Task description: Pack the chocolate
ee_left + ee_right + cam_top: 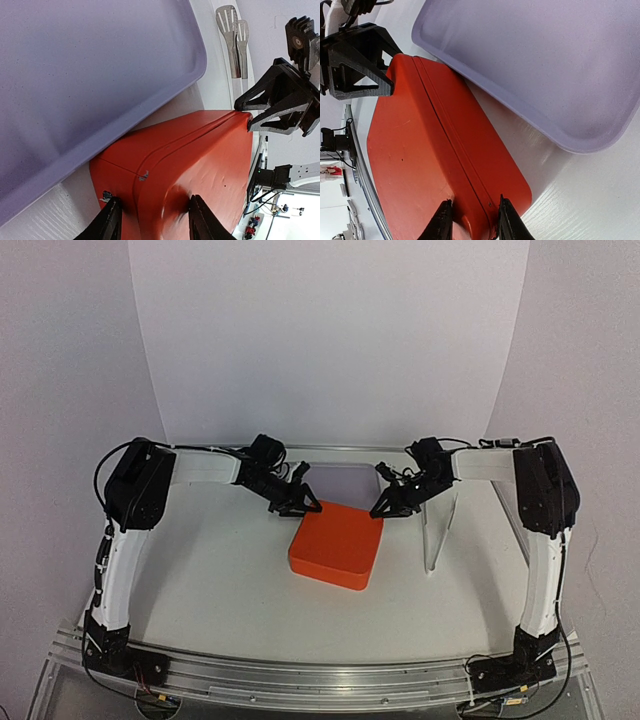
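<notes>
Pinching the 1 o'clock corner of the orange box (338,545) with right tool (383,508), straddling 11 o'clock with left tool (300,506), can't tell if clamped. Can't spot chocolate anywhere. Might skew the box with a lopsided grip.

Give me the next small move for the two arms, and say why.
Likely: close both firmly and lift the lid together. The left gripper and right gripper each straddle a far corner of the orange box, which sits shut; nothing can go in until it opens.
</notes>
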`<state>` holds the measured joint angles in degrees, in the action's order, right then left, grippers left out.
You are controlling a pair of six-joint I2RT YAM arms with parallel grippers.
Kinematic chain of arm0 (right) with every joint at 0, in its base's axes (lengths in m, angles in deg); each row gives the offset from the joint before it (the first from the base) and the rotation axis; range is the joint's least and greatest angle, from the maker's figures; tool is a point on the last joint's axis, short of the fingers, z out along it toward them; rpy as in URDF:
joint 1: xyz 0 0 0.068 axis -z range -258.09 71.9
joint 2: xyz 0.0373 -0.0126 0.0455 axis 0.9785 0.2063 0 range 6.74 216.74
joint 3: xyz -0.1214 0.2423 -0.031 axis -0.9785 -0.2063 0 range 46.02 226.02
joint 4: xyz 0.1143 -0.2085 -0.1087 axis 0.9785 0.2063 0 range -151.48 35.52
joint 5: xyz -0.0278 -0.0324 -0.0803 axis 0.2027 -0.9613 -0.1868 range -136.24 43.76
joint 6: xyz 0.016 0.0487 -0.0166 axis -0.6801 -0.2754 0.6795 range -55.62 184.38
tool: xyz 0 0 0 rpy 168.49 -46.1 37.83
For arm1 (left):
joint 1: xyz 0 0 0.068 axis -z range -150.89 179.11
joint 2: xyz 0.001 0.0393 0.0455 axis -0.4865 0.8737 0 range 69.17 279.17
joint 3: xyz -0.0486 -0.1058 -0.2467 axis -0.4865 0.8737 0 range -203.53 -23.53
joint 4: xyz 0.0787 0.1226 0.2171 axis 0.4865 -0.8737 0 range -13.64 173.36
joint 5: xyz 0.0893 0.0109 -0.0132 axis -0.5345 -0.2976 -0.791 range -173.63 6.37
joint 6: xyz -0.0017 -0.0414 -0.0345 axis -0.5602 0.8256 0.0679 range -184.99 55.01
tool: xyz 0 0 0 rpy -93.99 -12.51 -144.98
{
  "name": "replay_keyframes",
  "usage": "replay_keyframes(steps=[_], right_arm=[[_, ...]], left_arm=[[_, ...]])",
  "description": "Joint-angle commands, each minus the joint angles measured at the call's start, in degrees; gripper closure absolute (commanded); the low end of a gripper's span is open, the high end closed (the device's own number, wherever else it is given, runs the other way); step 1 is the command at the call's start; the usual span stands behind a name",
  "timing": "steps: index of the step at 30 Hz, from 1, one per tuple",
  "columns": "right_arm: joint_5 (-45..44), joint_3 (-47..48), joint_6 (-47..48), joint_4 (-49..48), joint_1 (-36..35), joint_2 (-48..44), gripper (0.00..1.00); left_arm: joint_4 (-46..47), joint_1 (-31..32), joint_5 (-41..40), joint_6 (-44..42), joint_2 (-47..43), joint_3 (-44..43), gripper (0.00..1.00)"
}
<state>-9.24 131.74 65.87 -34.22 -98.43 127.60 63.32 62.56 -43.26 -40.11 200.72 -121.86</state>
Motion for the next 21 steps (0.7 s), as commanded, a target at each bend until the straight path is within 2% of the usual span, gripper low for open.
replay_keyframes(steps=[1,11,16,21], right_arm=[[-7.9,-3.8,-1.0,3.7,-1.9,5.5,0.72],[-17.4,-3.3,-5.1,3.8,-1.9,4.7,0.58],[-24.1,-3.9,-9.3,4.2,-1.9,1.9,0.54],[-21.8,-5.1,-14.0,4.5,-2.0,-3.1,0.49]], left_arm=[[-5.4,3.4,-13.0,3.2,4.3,5.2,0.57],[-11.1,4.5,-20.2,4.0,6.8,0.9,0.46],[-13.8,4.5,-22.5,5.5,8.3,-0.7,0.45],[-14.3,4.5,-22.2,5.7,8.5,-0.9,0.45]])
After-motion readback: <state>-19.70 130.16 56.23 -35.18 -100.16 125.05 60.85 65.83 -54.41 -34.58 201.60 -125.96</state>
